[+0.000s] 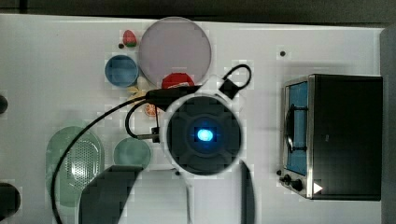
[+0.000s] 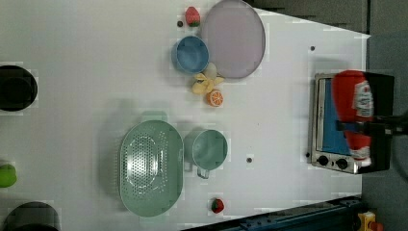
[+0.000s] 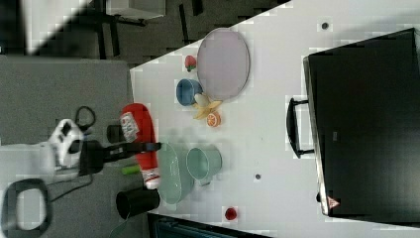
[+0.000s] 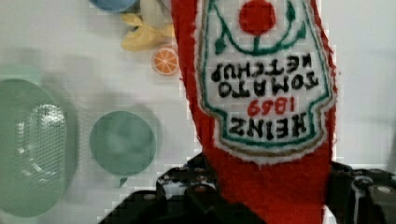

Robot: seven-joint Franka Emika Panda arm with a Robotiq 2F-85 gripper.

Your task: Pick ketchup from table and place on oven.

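Observation:
The ketchup [image 4: 261,93] is a red bottle with a white label. It hangs in the air, with my gripper [image 4: 275,200] shut on its red body just past the label. In the right view the ketchup [image 3: 141,144] is carried well above the white table [image 3: 277,114], the gripper [image 3: 143,147] clamped across it. In the left view the ketchup [image 2: 353,106] and gripper [image 2: 360,126] overlap the oven [image 2: 323,120]. The top view has a red part of the ketchup [image 1: 177,80] beside the arm's wrist [image 1: 204,135], left of the black oven [image 1: 345,135].
On the table [image 1: 46,70] are a lilac plate [image 1: 175,50], a blue bowl [image 1: 121,70], a strawberry [image 1: 129,38], an orange slice [image 2: 215,98], a green colander [image 2: 150,166] and a green cup [image 2: 209,149]. Another strawberry [image 2: 217,205] lies near the edge.

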